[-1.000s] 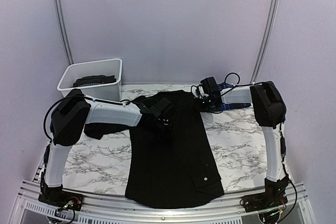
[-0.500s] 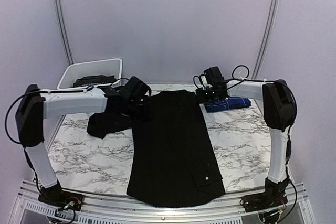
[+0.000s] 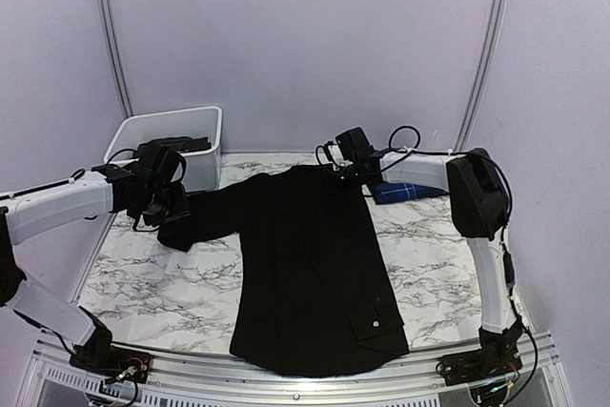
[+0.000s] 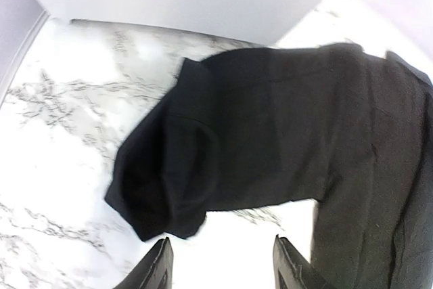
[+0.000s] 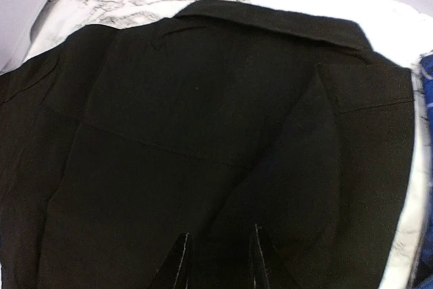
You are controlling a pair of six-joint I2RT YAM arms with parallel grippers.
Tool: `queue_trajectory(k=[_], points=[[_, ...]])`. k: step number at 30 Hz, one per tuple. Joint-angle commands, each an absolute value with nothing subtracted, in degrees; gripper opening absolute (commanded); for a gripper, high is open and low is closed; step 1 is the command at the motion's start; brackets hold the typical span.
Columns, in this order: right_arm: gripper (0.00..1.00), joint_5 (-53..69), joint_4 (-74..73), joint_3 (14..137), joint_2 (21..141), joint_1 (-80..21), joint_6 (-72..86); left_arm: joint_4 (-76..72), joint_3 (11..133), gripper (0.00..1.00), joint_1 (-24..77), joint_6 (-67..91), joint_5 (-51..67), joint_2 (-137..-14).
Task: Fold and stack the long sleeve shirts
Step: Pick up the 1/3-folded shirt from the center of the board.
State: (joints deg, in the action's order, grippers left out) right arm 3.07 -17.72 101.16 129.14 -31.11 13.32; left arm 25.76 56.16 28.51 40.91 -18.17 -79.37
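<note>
The black long sleeve shirt lies flat down the middle of the marble table, its left sleeve stretched out to the left. In the left wrist view the bunched sleeve end lies just beyond my left gripper, which is open and empty. From above, that gripper hovers by the sleeve end. My right gripper is at the collar; its wrist view shows it narrowly open over the black cloth. The folded blue plaid shirt sits at the back right.
A white plastic bin with something dark inside stands at the back left, just behind my left arm. A strip of blue plaid cloth shows at the right edge of the right wrist view. Grey walls close in the table.
My left arm has swung left from the shirt's chest to the sleeve end, leaving the sleeve spread out leftwards. My right gripper has moved left from the black shirt's right shoulder to its collar.
</note>
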Motion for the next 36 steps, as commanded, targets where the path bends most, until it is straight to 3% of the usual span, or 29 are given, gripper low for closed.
queue_trajectory(k=[1,13,30,36], points=[[0.23,5.0,-18.9,106.8,134.3,-30.8,13.4,27.2,56.9,0.54,25.6,39.1,-18.0,-80.3],[0.27,5.7,-20.2,111.1,138.2,-30.8,13.8,27.0,64.2,0.53,20.9,34.9,-15.7,-90.3],[0.33,6.8,-18.4,107.1,126.7,-31.7,13.4,25.9,65.2,0.44,18.7,35.2,-16.6,-97.7],[0.40,8.2,-14.4,102.4,120.5,-32.2,12.9,24.2,65.1,0.19,18.6,32.8,-14.1,-96.8]])
